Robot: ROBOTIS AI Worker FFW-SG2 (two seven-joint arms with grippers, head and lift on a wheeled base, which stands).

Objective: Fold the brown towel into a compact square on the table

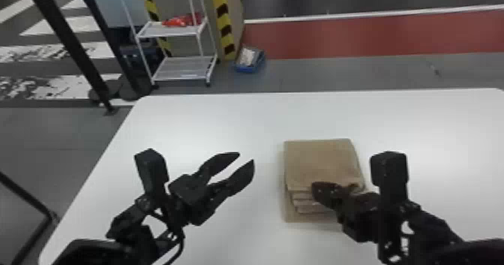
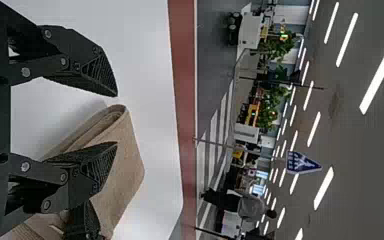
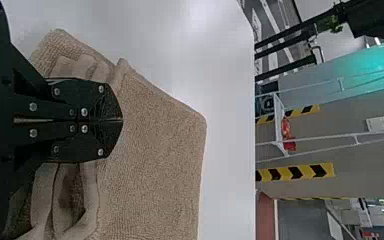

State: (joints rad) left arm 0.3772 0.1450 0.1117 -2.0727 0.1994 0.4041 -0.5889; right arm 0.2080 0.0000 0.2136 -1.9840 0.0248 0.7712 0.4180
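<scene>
The brown towel [image 1: 320, 163] lies folded into a thick, layered stack on the white table, its layered edge towards the robot. Over that near edge, at the towel's right part, is my right gripper [image 1: 314, 188]; its fingers have closed on the top fold, which bunches up beside them. In the right wrist view the right gripper [image 3: 122, 120] has both fingertips together against the towel [image 3: 155, 145]. To the left of the towel, my left gripper [image 1: 246, 157] is open above bare tabletop. The left wrist view has the left gripper [image 2: 117, 120] with fingers apart, the towel [image 2: 122, 165] beyond them.
The white table [image 1: 210, 121] extends on both sides of the towel and behind it. Past its far edge stand a white shelf cart [image 1: 180, 29] with red items and a blue bin [image 1: 250, 59] on the floor. Dark posts rise at the far left.
</scene>
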